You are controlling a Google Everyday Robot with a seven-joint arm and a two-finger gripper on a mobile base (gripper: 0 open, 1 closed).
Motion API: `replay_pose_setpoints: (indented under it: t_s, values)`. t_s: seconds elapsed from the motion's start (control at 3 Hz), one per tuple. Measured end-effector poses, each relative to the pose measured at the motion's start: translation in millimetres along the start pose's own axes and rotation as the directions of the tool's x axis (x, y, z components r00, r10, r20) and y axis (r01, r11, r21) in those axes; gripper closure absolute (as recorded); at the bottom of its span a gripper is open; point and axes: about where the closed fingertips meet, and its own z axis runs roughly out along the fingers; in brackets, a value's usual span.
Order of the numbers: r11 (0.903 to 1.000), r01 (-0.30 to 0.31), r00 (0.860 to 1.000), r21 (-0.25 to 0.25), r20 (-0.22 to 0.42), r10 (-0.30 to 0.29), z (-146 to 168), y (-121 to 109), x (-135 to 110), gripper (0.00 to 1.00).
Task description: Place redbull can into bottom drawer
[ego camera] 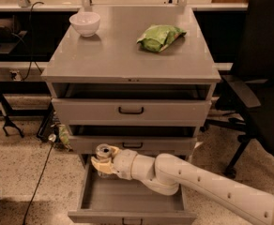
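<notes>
The bottom drawer of the grey cabinet is pulled out, and its flat grey tray shows bare. My gripper reaches in from the right on a white arm and is shut on the redbull can, a slim silver can with its pull-tab top facing up. The can is held upright above the drawer's back left part, just under the front of the middle drawer.
A white bowl and a green bag lie on the cabinet top. The top drawer is shut. A black office chair stands to the right. Cables and a dark stand lie on the floor at left.
</notes>
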Motion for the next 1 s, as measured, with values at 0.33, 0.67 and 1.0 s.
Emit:
replay_pose_setpoints:
  t_s: [0.33, 0.67, 1.0]
  values:
    - [0.9978, 0.066, 0.998, -0.01, 0.013, -0.066, 19, -12, 11, 1.0]
    - [0.9949, 0.098, 0.994, 0.021, 0.044, -0.099, 28, -27, 33, 1.0]
    - [0.9962, 0.084, 0.995, 0.022, 0.054, -0.085, 32, -27, 47, 1.0]
